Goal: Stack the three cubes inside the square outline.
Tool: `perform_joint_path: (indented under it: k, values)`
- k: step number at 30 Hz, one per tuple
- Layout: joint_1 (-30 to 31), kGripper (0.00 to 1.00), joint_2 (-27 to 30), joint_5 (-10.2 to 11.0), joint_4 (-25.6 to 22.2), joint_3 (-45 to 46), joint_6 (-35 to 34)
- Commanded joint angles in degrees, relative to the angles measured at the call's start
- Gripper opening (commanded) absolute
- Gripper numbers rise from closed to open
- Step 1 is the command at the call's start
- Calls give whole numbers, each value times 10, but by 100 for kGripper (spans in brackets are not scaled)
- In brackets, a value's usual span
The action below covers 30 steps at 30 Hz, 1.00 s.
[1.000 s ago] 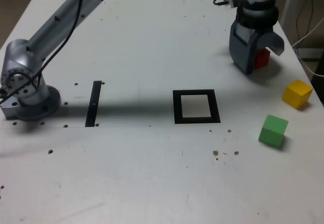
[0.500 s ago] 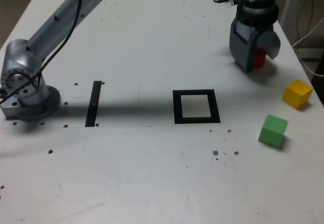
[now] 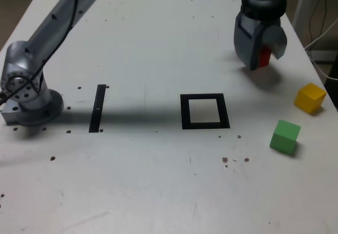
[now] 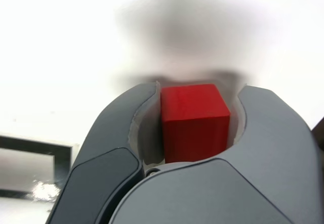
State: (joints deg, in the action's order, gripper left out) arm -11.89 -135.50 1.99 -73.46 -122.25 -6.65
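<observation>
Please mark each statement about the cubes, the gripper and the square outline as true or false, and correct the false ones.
1. The gripper is shut on the red cube. True.
2. The yellow cube lies inside the square outline. False: the outline holds nothing; the yellow cube sits on the table toward the exterior view's right edge.
3. The green cube stands on top of the yellow cube. False: both rest on the table, apart from each other.
4. The outline's centre is bare. True.
5. A straight black tape strip lies at the exterior view's left of the outline. True.
6. The red cube rests on the table. False: it is held between the jaws above its shadow.
</observation>
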Motion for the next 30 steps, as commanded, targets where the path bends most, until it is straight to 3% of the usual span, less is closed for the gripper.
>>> perform_joint_path:
  k: [1,15,22,30]
  values:
    - [6,29,25,-1,-2,20,8]
    - [46,29,181,-25,2,223,65]
    - [76,29,235,-45,43,312,73]
    - [106,29,264,-50,91,382,72]
